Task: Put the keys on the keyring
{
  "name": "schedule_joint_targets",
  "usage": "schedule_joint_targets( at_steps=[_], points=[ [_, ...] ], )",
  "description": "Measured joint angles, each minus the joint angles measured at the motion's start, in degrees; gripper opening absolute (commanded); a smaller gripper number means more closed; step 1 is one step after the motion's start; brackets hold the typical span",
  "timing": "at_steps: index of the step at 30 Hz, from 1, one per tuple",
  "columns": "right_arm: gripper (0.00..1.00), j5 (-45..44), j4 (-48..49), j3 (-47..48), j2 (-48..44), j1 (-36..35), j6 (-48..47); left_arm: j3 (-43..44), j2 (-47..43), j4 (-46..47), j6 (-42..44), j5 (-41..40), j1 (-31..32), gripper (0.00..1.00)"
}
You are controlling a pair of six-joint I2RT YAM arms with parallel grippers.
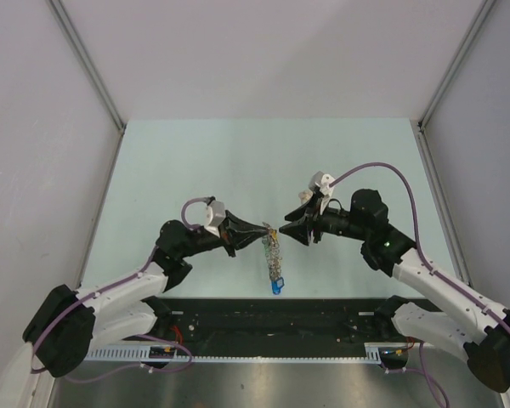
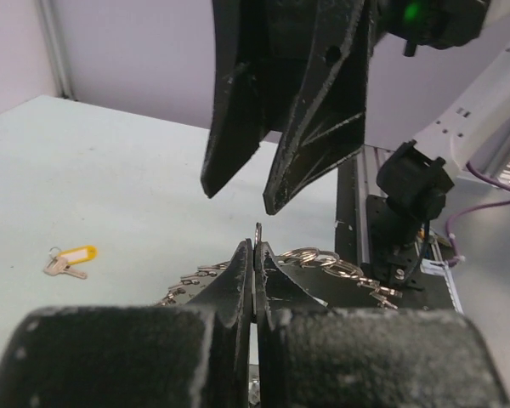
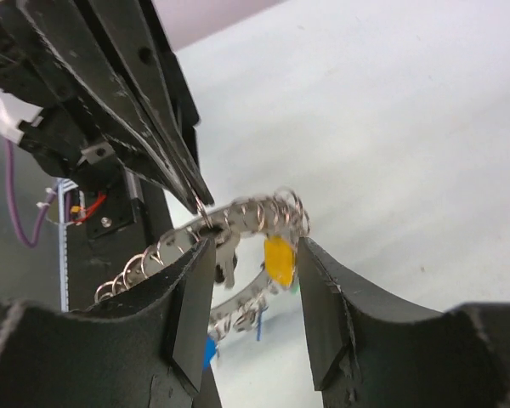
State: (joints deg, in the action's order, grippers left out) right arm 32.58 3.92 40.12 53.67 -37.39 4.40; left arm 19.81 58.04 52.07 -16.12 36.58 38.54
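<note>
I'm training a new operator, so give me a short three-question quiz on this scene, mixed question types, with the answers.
1. True or false: the left gripper is shut on the keyring.
2. The right gripper is: A open, B shut, C out of view?
3. What colour is the tag on the loose key lying on the table?
Key: 1 true; 2 A; 3 yellow.

The keyring [image 3: 255, 212] is silvery grey, edged with chain-like small loops. It carries a yellow key head [image 3: 279, 259] and a blue key head [image 1: 277, 287]. The left hand [image 2: 253, 248] and right hand [image 3: 255, 255] are matte black, and the desk [image 1: 238, 161] is pale mint green.
</note>
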Motion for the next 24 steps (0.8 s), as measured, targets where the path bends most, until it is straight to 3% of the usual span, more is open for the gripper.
schedule_joint_targets(
  at_steps=[9,19,24],
  points=[
    [0.47,7.63,7.67,-1.64,2.23,0.13,0.55,0.0,1.73,2.64,-0.44,2.84,0.0,0.0],
    [0.42,9.07,11.45,-2.8,3.32,0.13,0.52,0.0,1.99,4.42,-1.6,3.13,0.0,0.0],
    [0.34,10.01,12.74,-2.84,4.07,0.11,0.5,0.0,1.99,4.39,-1.95,3.63,0.0,0.0]
  ],
)
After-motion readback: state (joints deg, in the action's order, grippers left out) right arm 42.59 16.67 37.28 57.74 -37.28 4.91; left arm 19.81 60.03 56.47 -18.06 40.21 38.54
